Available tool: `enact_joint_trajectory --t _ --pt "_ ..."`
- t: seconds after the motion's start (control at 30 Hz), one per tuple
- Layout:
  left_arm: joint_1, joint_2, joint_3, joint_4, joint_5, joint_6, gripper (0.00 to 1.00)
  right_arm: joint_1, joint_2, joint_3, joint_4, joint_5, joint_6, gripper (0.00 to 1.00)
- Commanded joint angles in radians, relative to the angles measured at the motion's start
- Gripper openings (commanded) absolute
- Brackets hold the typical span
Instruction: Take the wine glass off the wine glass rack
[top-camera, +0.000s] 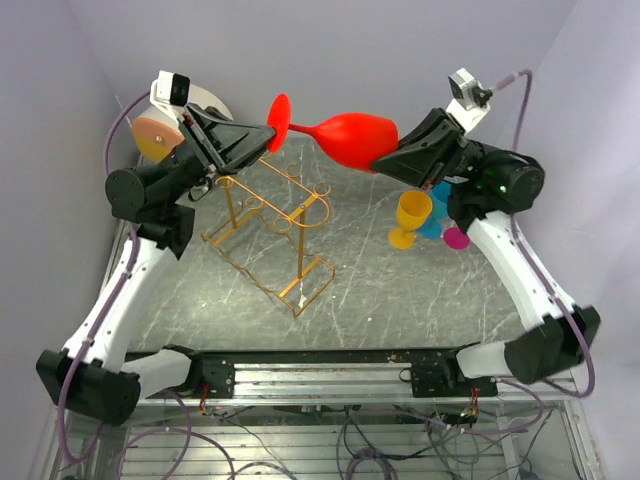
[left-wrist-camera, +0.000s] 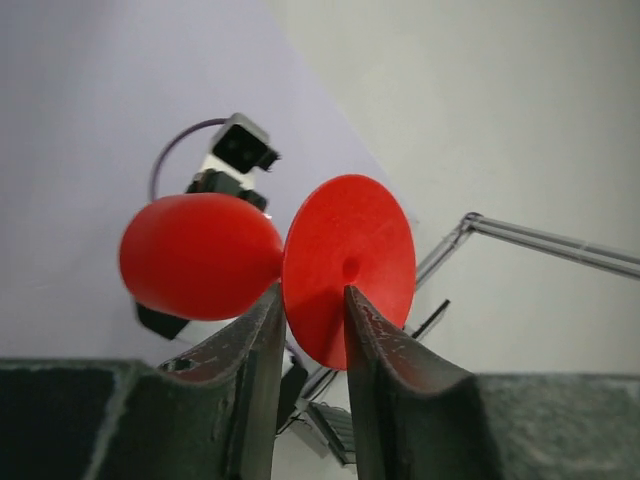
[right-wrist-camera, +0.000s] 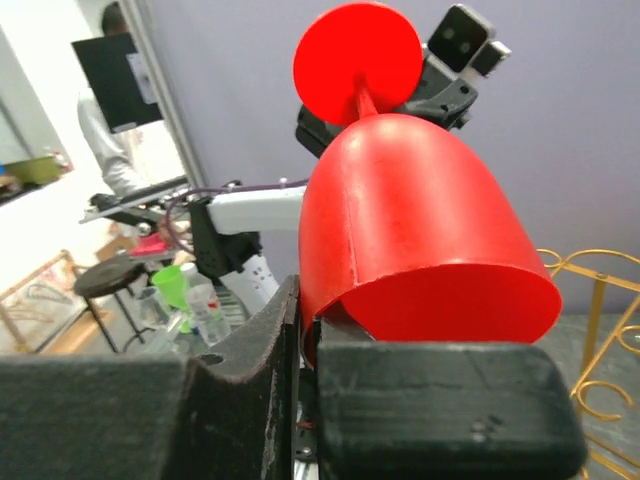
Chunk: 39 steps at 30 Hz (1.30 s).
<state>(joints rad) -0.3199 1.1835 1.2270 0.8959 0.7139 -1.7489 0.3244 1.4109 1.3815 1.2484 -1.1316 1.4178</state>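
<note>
Overhead view: the red wine glass (top-camera: 350, 135) lies horizontal in mid-air, held by the right gripper, with its foot (top-camera: 279, 122) to the left and its bowl (top-camera: 358, 138) to the right. The left gripper (top-camera: 268, 135) is opening around the edge of the foot; in its wrist view one finger (left-wrist-camera: 255, 360) stands between bowl and foot and the other in front of the disc. The right gripper (top-camera: 385, 160) pinches the bowl's rim (one finger (right-wrist-camera: 262, 350) outside the wall, the other at the mouth). The glass hangs clear of the wine glass rack (top-camera: 300, 250), above and beyond its far end. The rack stands on the grey table (top-camera: 400, 300). A yellow goblet (top-camera: 411, 212) stands upright to the right of the rack, near the right arm. A round cream-and-orange drum (top-camera: 158, 135) sits at the far left, behind the left arm.
</note>
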Motion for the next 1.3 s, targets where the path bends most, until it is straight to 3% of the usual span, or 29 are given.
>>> enact_joint_trajectory --t 0.0,0.1,0.2,0.33,0.5,0.67,0.93,1.27 --pt "-0.012 -0.124 0.027 -0.422 -0.011 0.392 0.41 -0.001 -0.205 0.003 -0.657 0.064 -0.476 0.0" --pt "-0.013 -0.209 0.092 -0.806 -0.149 0.66 0.43 0.001 -0.323 0.101 -1.184 0.288 -0.861 0.0" --pt "-0.012 -0.276 0.131 -1.068 -0.326 0.834 0.43 0.002 -0.375 0.218 -1.534 0.576 -1.041 0.0" --pt "-0.012 -0.358 0.116 -1.254 -0.511 0.965 0.42 0.001 -0.38 0.312 -1.85 0.887 -1.098 0.0" --pt "-0.013 -0.441 0.094 -1.425 -0.677 1.091 0.42 0.001 -0.359 0.352 -2.163 1.11 -1.091 0.0" --pt "-0.013 -0.521 0.047 -1.536 -0.823 1.163 0.41 0.001 -0.386 0.281 -2.291 1.138 -1.08 0.0" --pt "-0.013 -0.616 -0.036 -1.643 -0.935 1.236 0.4 0.001 -0.408 0.185 -2.451 1.1 -1.082 0.0" --pt "-0.012 -0.658 -0.167 -1.687 -0.987 1.246 0.39 0.001 -0.379 -0.065 -2.408 1.266 -1.053 0.0"
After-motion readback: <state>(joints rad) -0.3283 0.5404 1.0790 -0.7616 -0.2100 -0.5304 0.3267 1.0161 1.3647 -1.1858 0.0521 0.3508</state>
